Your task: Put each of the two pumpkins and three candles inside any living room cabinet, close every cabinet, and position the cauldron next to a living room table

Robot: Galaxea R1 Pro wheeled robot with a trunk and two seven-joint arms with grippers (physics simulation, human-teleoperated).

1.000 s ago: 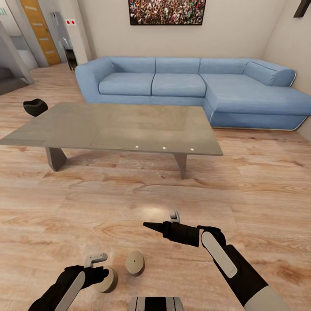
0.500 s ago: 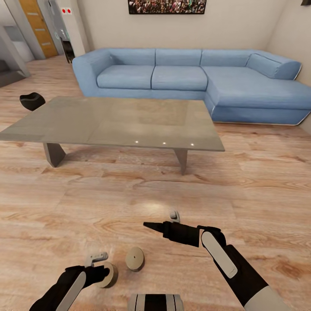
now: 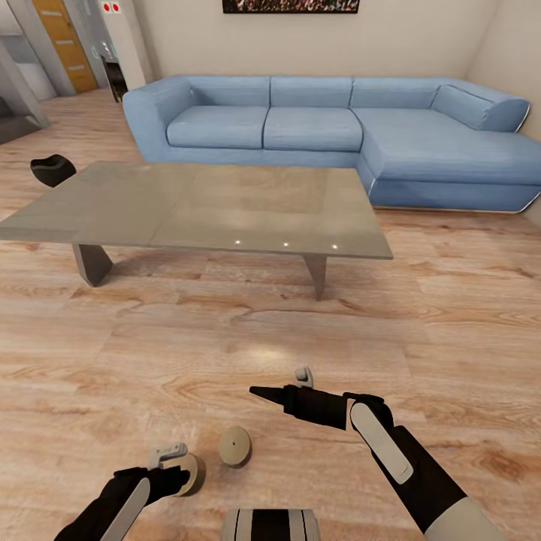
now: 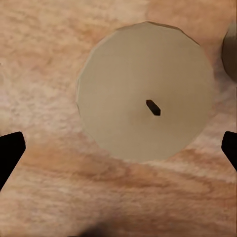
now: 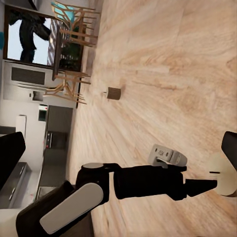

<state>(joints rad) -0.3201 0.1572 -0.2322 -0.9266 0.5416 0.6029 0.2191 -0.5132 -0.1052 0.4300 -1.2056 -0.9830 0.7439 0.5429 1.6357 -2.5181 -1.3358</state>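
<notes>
Above a floor candle (image 4: 145,91), left hand (image 4: 118,148) spread wide

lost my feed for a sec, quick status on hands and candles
Left hand open, over a candle on the floor. Right hand empty, off to the side. Second candle close by, third farther off. Nothing blocking.

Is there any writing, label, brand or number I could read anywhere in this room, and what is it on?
No readable text shows in these pictures.
Small white sign with two red squares on the wall beside the orange wooden door: too small to read.
Framed picture above the blue sofa: a blurred image, no words.
Beige candle with a dark wick: plain top, no label.
</notes>
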